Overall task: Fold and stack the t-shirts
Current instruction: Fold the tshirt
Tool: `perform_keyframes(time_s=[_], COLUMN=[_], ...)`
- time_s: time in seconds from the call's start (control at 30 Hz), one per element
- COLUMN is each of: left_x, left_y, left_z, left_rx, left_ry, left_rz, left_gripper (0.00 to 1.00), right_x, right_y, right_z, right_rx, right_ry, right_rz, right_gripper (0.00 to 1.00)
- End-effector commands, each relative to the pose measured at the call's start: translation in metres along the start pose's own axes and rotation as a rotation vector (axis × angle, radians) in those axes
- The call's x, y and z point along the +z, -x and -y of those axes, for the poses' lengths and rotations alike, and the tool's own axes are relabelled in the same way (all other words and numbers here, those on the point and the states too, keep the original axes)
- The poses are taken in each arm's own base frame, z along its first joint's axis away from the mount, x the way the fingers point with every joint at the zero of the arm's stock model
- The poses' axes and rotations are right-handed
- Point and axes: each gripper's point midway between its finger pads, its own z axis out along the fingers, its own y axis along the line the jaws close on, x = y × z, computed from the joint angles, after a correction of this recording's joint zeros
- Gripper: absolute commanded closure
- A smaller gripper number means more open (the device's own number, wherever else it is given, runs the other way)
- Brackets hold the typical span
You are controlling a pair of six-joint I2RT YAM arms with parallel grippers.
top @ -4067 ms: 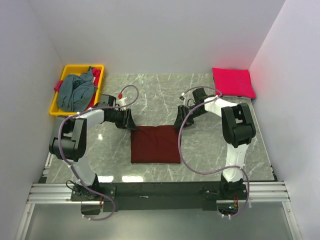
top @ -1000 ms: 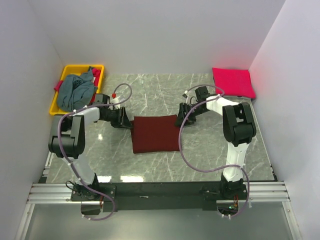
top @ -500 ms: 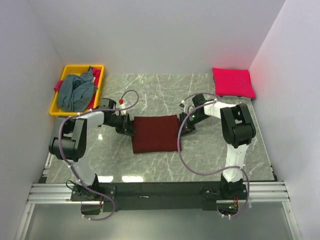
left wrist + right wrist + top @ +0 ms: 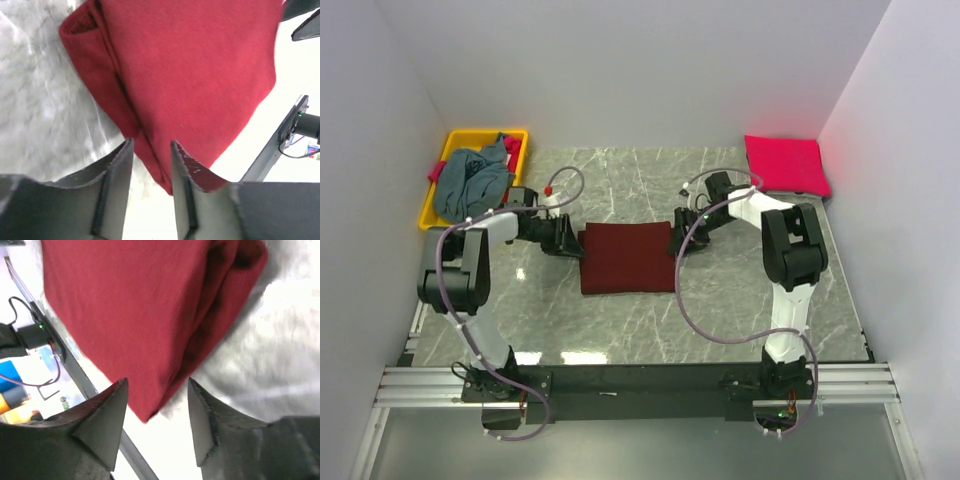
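Observation:
The dark maroon t-shirt (image 4: 628, 258) lies folded into a rectangle in the middle of the table. My left gripper (image 4: 574, 243) is at its left edge and my right gripper (image 4: 677, 240) is at its right edge. In the left wrist view the left gripper (image 4: 151, 142) is open, with the maroon shirt's (image 4: 190, 70) layered edge just beyond the tips. In the right wrist view the right gripper (image 4: 157, 381) is open wide, and the shirt's (image 4: 135, 315) corner lies ahead of it. The bright pink-red t-shirt (image 4: 786, 163) lies folded at the back right. The grey-blue t-shirt (image 4: 473, 183) is bunched in the bin.
A yellow plastic bin (image 4: 435, 208) stands at the back left, with a bit of pink cloth under the grey-blue shirt. White walls close in the table on three sides. Purple cables loop from both arms above the table.
The maroon shirt has shifted a little toward the far side. Both grippers have moved only a little.

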Motion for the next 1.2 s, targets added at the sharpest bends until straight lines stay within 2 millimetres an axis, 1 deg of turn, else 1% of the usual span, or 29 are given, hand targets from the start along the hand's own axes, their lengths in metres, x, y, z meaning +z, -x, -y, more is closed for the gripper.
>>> perform_keyframes(time_s=[0.0, 0.03, 0.07, 0.1, 0.13, 0.17, 0.2, 0.23, 0.27, 0.3, 0.33, 0.37, 0.4, 0.43, 0.47, 0.5, 0.53, 0.6, 0.63, 0.7, 0.73, 0.8, 0.83, 0.9, 0.97, 1.0, 1.03, 1.1, 1.17], left_x=[-0.03, -0.039, -0.042, -0.043, -0.043, -0.041, -0.032, -0.028, -0.022, -0.016, -0.006, 0.0, 0.004, 0.012, 0.016, 0.022, 0.032, 0.042, 0.053, 0.062, 0.07, 0.074, 0.079, 0.081, 0.081, 0.081, 0.079, 0.077, 0.072], left_y=[0.007, 0.009, 0.007, 0.006, 0.004, 0.003, -0.002, -0.003, -0.007, -0.016, -0.016, -0.022, -0.025, -0.031, -0.032, -0.036, -0.044, -0.05, -0.058, -0.064, -0.071, -0.076, -0.082, -0.086, -0.09, -0.094, -0.094, -0.09, -0.092], left_z=[0.029, 0.045, 0.054, 0.063, 0.08, 0.09, 0.107, 0.117, 0.125, 0.132, 0.143, 0.144, 0.147, 0.147, 0.147, 0.144, 0.136, 0.127, 0.112, 0.098, 0.082, 0.066, 0.054, 0.035, 0.026, 0.021, 0.023, 0.022, 0.026], left_rx=[0.102, 0.132, 0.143, 0.123, 0.129, 0.127, 0.1, 0.094, 0.081, 0.016, 0.047, -0.012, -0.022, -0.04, -0.039, -0.058, -0.089, -0.125, -0.169, -0.194, -0.241, -0.279, -0.306, -0.338, -0.324, -0.335, -0.342, -0.311, -0.284], left_ry=[-0.053, -0.101, -0.134, -0.164, -0.21, -0.244, -0.296, -0.32, -0.343, -0.363, -0.394, -0.39, -0.406, -0.418, -0.421, -0.416, -0.403, -0.395, -0.367, -0.352, -0.328, -0.316, -0.298, -0.279, -0.277, -0.277, -0.297, -0.29, -0.297], left_rz=[0.066, 0.09, 0.097, 0.108, 0.112, 0.114, 0.102, 0.1, 0.087, 0.06, 0.058, 0.039, 0.028, 0.002, 0.002, -0.013, -0.045, -0.072, -0.107, -0.135, -0.161, -0.18, -0.195, -0.2, -0.208, -0.218, -0.224, -0.213, -0.221], left_gripper=[0.58, 0.59, 0.61, 0.62, 0.66, 0.69, 0.72, 0.78, 0.81, 0.84, 0.87, 0.89, 0.91, 0.93, 0.93, 0.94, 0.94, 0.94, 0.94, 0.95, 0.95, 0.94, 0.93, 0.9, 0.89, 0.87, 0.85, 0.81, 0.77], right_x=[-0.043, -0.055, -0.061, -0.064, -0.064, -0.061, -0.056, -0.04, -0.034, -0.025, -0.014, -0.004, 0.004, 0.014, 0.023, 0.03, 0.043, 0.061, 0.075, 0.086, 0.096, 0.096, 0.099, 0.096, 0.095, 0.092, 0.09, 0.084, 0.082], right_y=[0.005, 0.007, 0.012, 0.014, 0.016, 0.015, 0.013, 0.0, 0.003, -0.001, -0.013, -0.011, -0.016, -0.025, -0.03, -0.034, -0.04, -0.046, -0.05, -0.047, -0.051, -0.048, -0.054, -0.057, -0.065, -0.064, -0.069, -0.07, -0.072], right_z=[-0.025, -0.04, -0.049, -0.06, -0.082, -0.091, -0.1, -0.115, -0.124, -0.132, -0.133, -0.147, -0.151, -0.15, -0.161, -0.159, -0.152, -0.139, -0.122, -0.102, -0.084, -0.06, -0.046, -0.03, -0.021, -0.02, -0.017, -0.017, -0.017], right_rx=[-0.103, -0.148, -0.171, -0.18, -0.169, -0.156, -0.149, -0.085, -0.111, -0.108, -0.013, -0.067, -0.043, 0.043, 0.007, 0.024, 0.041, 0.058, 0.102, 0.155, 0.204, 0.271, 0.312, 0.336, 0.355, 0.347, 0.35, 0.313, 0.288], right_ry=[-0.01, 0.0, 0.019, 0.05, 0.129, 0.161, 0.203, 0.266, 0.307, 0.338, 0.36, 0.4, 0.417, 0.426, 0.451, 0.447, 0.432, 0.391, 0.37, 0.341, 0.311, 0.289, 0.27, 0.251, 0.228, 0.224, 0.219, 0.212, 0.197], right_rz=[0.08, 0.119, 0.154, 0.177, 0.204, 0.208, 0.203, 0.144, 0.152, 0.136, 0.096, 0.112, 0.102, 0.067, 0.056, 0.041, 0.016, -0.001, -0.028, -0.03, -0.046, -0.034, -0.045, -0.04, -0.058, -0.05, -0.05, -0.041, -0.049], right_gripper=[0.41, 0.41, 0.41, 0.41, 0.41, 0.43, 0.49, 0.51, 0.52, 0.58, 0.59, 0.65, 0.68, 0.68, 0.69, 0.71, 0.71, 0.72, 0.72, 0.73, 0.73, 0.73, 0.73, 0.73, 0.73, 0.73, 0.73, 0.73, 0.74])
